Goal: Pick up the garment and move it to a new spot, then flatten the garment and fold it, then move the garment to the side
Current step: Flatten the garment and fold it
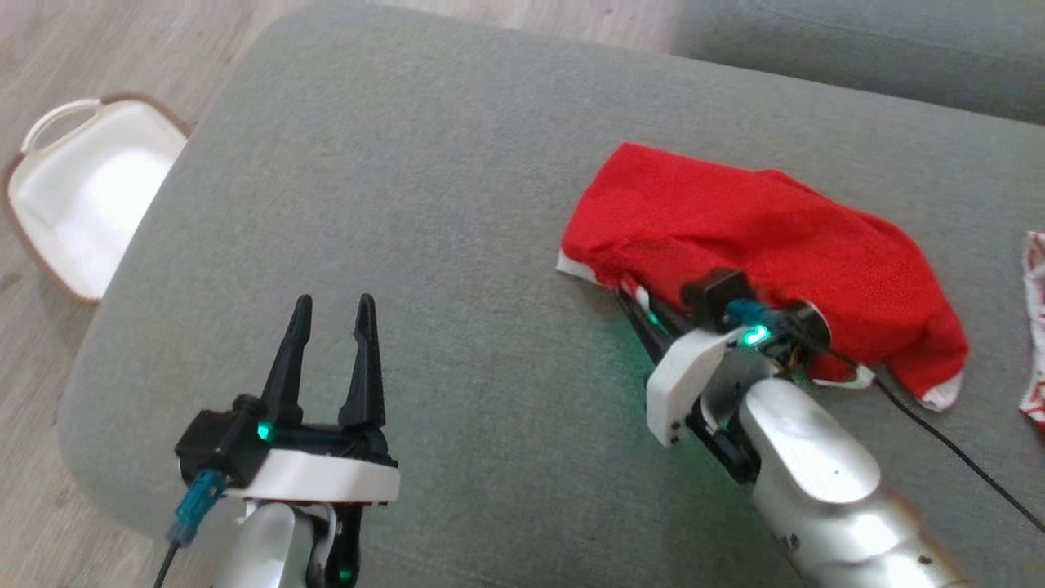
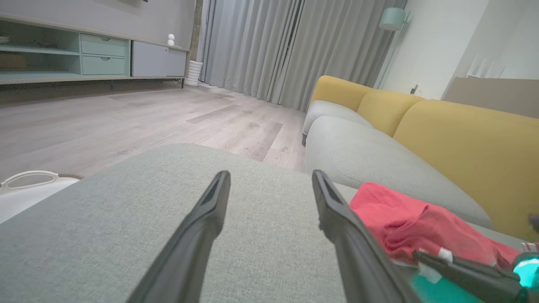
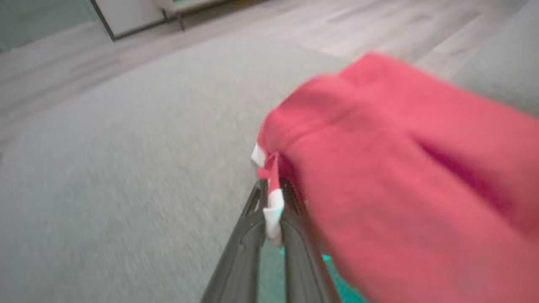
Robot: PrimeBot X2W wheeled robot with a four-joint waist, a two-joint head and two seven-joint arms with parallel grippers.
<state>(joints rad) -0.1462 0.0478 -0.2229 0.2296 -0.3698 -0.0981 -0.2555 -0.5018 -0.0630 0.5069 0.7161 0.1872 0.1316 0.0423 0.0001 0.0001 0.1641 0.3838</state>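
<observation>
A red garment (image 1: 759, 245) with white trim lies bunched on the grey cushion (image 1: 424, 204), right of centre. My right gripper (image 1: 629, 294) is shut on its near-left white-and-red edge; in the right wrist view the trim (image 3: 273, 210) is pinched between the two fingers and the red garment (image 3: 400, 176) drapes over to the right. My left gripper (image 1: 331, 314) hovers open over bare cushion at the lower left, nothing between its fingers. In the left wrist view the garment (image 2: 412, 227) lies to the right of the left gripper (image 2: 269, 176), with the right gripper's fingers (image 2: 459, 267) below it.
A white basket (image 1: 82, 188) with a brown rim stands on the wood floor left of the cushion. Another red-and-white cloth (image 1: 1035, 327) lies at the right edge. A black cable (image 1: 955, 449) trails from the right arm. A yellow-backed sofa (image 2: 442, 126) sits beyond.
</observation>
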